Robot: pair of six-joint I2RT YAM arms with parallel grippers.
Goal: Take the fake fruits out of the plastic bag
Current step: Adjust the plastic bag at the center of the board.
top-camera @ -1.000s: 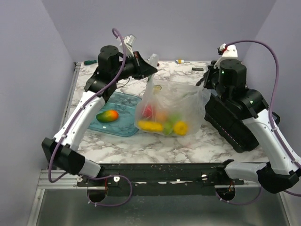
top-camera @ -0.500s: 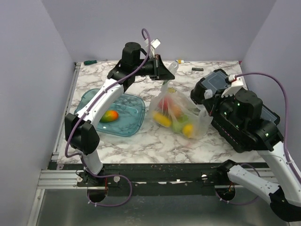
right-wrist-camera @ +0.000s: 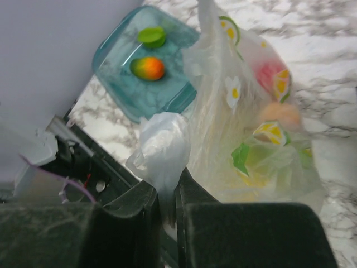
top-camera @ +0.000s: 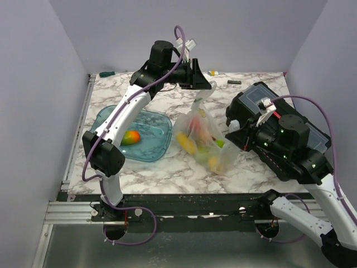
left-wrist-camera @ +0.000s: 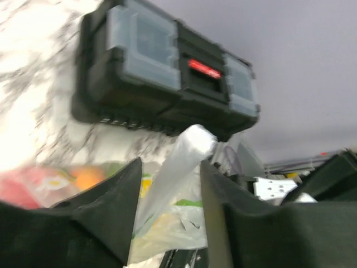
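Observation:
The plastic bag (top-camera: 203, 139) stands on the marble table, crinkled and stretched between both grippers. Inside it show fake fruits: a yellow one (top-camera: 188, 144), a red one (top-camera: 195, 124) and an orange one (right-wrist-camera: 281, 114). A red-orange-green fruit (top-camera: 129, 137) lies in the teal tray (top-camera: 150, 151), and a green one (right-wrist-camera: 152, 35) lies beside it. My left gripper (top-camera: 205, 88) is above the bag's back end, and in the left wrist view the jaws (left-wrist-camera: 170, 167) stand apart with a bag handle (left-wrist-camera: 192, 142) loose between them. My right gripper (right-wrist-camera: 166, 190) pinches the other handle (right-wrist-camera: 162, 145).
A black toolbox (top-camera: 254, 95) sits at the right, partly under my right arm. Small items lie along the back edge: a green one (top-camera: 106, 73), a yellow one (top-camera: 213, 72) and a black one (top-camera: 234, 82). Purple walls close three sides.
My left arm shifted a little rightward with the handle, and its jaws have parted. My right arm came forward and leftward. The bag was drawn narrower.

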